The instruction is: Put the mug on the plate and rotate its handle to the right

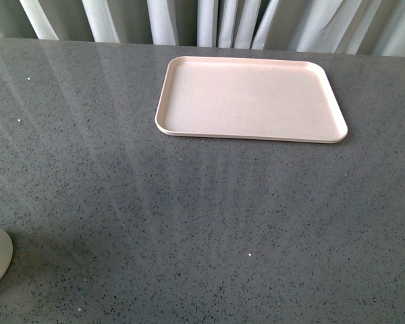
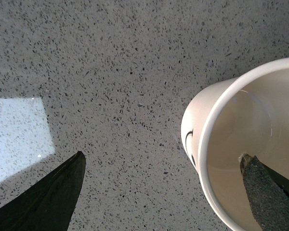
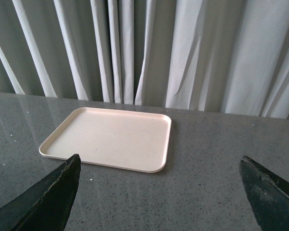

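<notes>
While spread, left end effector (image 2: 161, 155) straddles mug (image 2: 195, 122).

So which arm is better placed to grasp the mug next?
Left. The left gripper is open astride the wall of the mug, so it probably only needs to close. The right gripper, also open, faces the plate, with no mug in its view.

One plate (image 1: 250, 98), one mug (image 2: 231, 125), one speckled table (image 1: 189, 216), two grippers: left gripper (image 2: 162, 159), right gripper (image 3: 160, 160).
</notes>
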Robot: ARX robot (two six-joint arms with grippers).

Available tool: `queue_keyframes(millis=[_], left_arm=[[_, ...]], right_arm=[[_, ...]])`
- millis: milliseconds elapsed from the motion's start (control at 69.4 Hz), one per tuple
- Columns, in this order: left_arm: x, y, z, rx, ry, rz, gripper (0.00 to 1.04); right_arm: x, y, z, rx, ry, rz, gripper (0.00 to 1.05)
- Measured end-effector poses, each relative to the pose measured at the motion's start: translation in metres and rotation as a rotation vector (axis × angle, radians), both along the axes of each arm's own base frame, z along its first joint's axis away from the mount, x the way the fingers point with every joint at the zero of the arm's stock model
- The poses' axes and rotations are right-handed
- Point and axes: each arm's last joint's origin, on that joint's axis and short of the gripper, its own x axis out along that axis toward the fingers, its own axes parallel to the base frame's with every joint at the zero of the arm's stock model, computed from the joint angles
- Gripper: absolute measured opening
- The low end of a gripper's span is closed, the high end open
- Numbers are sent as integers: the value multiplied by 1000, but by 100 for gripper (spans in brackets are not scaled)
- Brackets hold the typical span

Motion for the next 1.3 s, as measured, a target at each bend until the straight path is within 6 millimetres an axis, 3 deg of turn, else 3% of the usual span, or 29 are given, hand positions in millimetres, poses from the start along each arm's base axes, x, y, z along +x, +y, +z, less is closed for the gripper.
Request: queue_keyframes(millis=[72, 447, 648, 1123, 1296], left_arm=[[1, 1, -5, 1, 18, 3, 94], [5, -5, -14, -6, 44, -18, 35], [1, -13, -6, -67, 34, -14, 3], [-13, -29, 13, -98, 14, -21, 2], [-12, -49, 27, -145, -18, -28, 2]], right_arm=[[0, 0, 0, 0, 0, 0, 96], [0, 0, 0, 0, 0, 0, 96], [0, 0, 0, 0, 0, 0, 96], [0, 0, 0, 0, 0, 0, 96], [0, 0, 0, 0, 0, 0, 96]])
